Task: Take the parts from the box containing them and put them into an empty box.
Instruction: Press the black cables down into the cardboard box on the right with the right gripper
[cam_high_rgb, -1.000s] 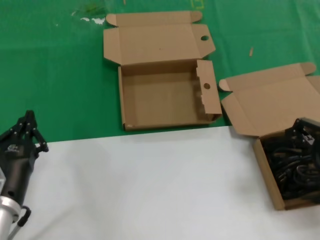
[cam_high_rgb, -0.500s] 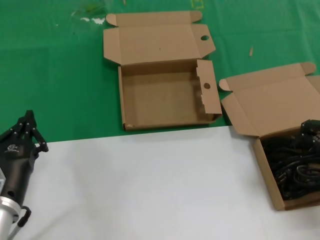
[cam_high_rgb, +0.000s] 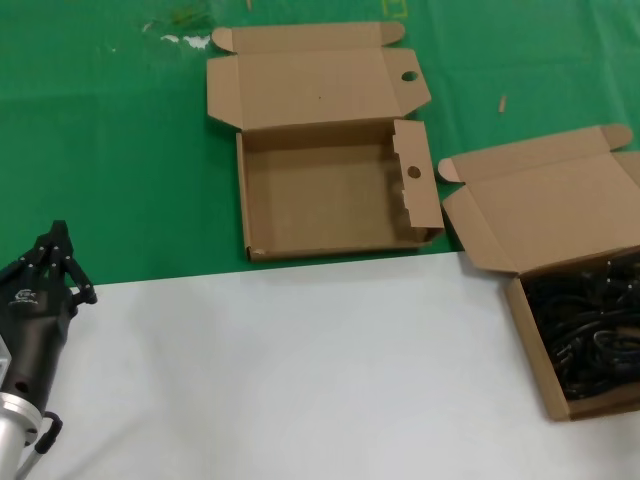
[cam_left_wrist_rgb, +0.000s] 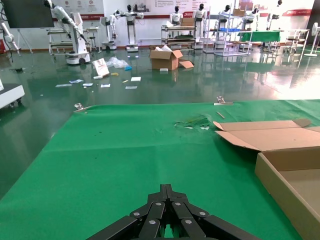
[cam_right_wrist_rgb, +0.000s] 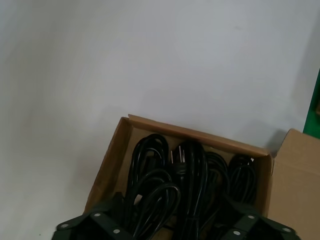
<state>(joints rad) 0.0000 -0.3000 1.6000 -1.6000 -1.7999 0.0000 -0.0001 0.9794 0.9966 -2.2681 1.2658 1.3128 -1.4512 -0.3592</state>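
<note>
The step in hand is judged to be the first pick: nothing is yet seen in the empty box (cam_high_rgb: 325, 190), which lies open on the green cloth (cam_high_rgb: 110, 150) at the far middle of the bench (cam_high_rgb: 300, 380), lid folded back.

The parts (cam_right_wrist_rgb: 185, 175), black cables in loose loops, are seen heaped in the box containing them (cam_high_rgb: 530, 345) at the bench's right edge, right beside the empty box. At least four bundles can be told in the right wrist view, one with a plug end near the middle.

The right claw (cam_right_wrist_rgb: 177, 220) is just in the head view, at its right edge. In its wrist view it hangs over the cables with its fingers spread wide on either side of the heap; nothing is held.

The left claw (cam_high_rgb: 52, 262) is parked at the near left, fingers drawn together to a point, holding nothing.

Next move, as judged: one bundle is to be singled out, closed on, and lifted clear without neighbouring loops being dragged along.
</note>
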